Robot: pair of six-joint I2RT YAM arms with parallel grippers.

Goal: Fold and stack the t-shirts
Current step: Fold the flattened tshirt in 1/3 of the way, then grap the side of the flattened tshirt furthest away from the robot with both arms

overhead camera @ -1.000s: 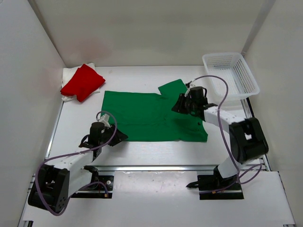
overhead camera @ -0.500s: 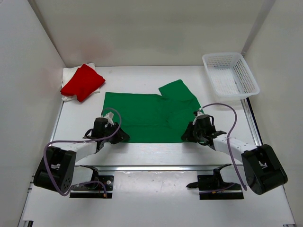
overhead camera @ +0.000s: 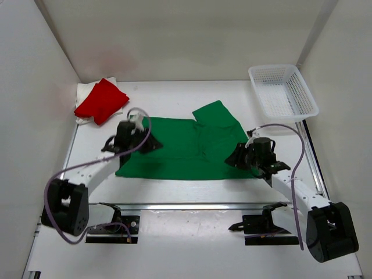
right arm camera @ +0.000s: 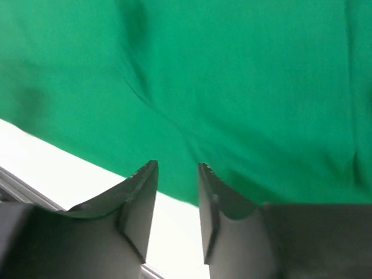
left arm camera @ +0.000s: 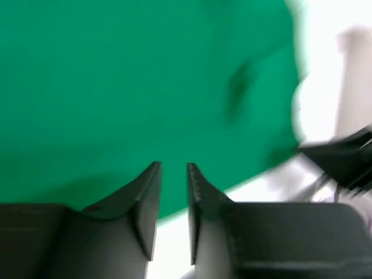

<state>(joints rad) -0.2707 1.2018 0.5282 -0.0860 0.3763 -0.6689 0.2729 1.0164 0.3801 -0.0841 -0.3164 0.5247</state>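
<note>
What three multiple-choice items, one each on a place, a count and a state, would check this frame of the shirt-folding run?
1. Where does the red t-shirt lie?
A. in the near right corner
B. in the far left corner, on the cream-white t-shirt
C. in the middle

2. How many t-shirts are in view?
A. one
B. two
C. three

3. How does the green t-shirt lie?
A. spread wide on the table
B. folded to a small pad
C. rolled into a ball

Key:
1 B: the top view shows red resting on cream-white at the far left.
2 C: red, cream-white and green all show.
3 A: it covers the table's middle, far wider than the folded red one.
</note>
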